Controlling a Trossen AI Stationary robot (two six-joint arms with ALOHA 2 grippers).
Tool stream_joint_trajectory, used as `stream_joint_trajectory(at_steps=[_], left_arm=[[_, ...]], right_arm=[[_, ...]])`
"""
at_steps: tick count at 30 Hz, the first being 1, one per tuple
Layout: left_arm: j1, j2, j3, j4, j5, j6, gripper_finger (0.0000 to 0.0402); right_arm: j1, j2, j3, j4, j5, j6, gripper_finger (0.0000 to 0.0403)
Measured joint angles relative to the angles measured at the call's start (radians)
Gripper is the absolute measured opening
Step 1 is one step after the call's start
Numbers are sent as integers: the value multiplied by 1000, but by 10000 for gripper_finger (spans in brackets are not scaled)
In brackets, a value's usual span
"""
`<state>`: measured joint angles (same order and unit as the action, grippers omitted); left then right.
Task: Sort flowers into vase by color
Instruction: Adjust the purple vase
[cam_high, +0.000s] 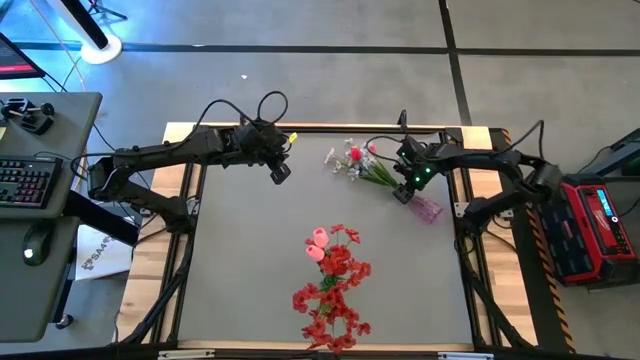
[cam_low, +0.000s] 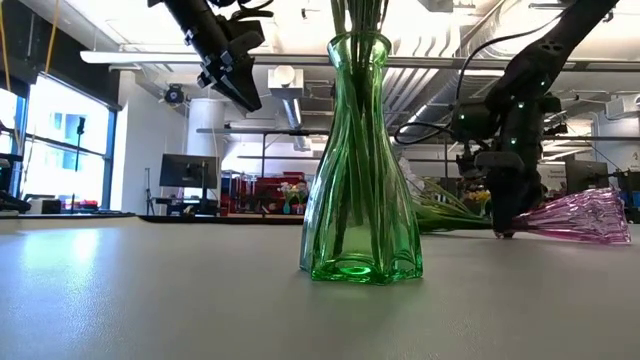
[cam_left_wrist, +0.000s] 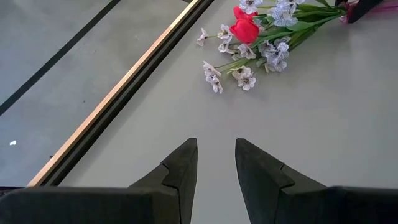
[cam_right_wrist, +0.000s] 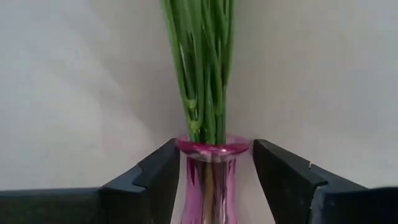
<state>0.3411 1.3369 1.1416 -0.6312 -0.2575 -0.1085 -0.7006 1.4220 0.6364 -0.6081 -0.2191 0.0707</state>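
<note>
While the pink vase (cam_high: 425, 207) lies tipped over on its side at the far right of the table (cam_high: 240, 260), the right gripper (cam_high: 404, 189) sits right at its mouth. From the right wrist view the jaws stand either side of the vase's rim (cam_right_wrist: 213, 148), with a sliver of gap on each side, closing but not yet clamped on it. A bunch of green stems (cam_right_wrist: 202, 68) runs out of that mouth and fans along the table toward the far middle, ending in white sprays (cam_high: 337, 160) and a red bud (cam_high: 355, 154), with a pink bud (cam_high: 371, 149) just beside it.

The green vase (cam_low: 357, 160) stands upright near the front middle, and it's stuffed with the red blossom clusters (cam_high: 335, 290) plus a couple of pink blooms (cam_high: 317, 244) on the left side of the bunch. In the low view you only see stems going down inside the glass.

The left gripper (cam_high: 281, 172) hangs in the air over the far left-middle of the table, well apart from both vases, pointing roughly toward the spilled white flowers. Its jaws are a bit apart with nothing between them, just bare table below.

Off the left there's a desk with a keyboard (cam_high: 24, 182), and a red case (cam_high: 593, 228) sits off the right edge.
</note>
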Motion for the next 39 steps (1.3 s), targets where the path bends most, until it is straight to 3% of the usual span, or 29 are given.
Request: stream_joint_trajectory(at_steps=[3, 9, 20, 35, 39], left_arm=[[0, 0, 0, 0, 0, -2, 99], [0, 0, 0, -9, 0, -16, 99], [12, 0, 0, -6, -1, -10, 99], [12, 0, 0, -16, 11, -21, 99], [12, 0, 0, -16, 12, -29, 99]], right_arm=[[-1, 22, 1, 20, 6, 1, 166], [-1, 27, 0, 41, -7, -1, 53], [-1, 6, -6, 115, -35, 11, 53], [4, -179, -6, 339, -25, -54, 53], [15, -238, -37, 480, -28, -45, 53]])
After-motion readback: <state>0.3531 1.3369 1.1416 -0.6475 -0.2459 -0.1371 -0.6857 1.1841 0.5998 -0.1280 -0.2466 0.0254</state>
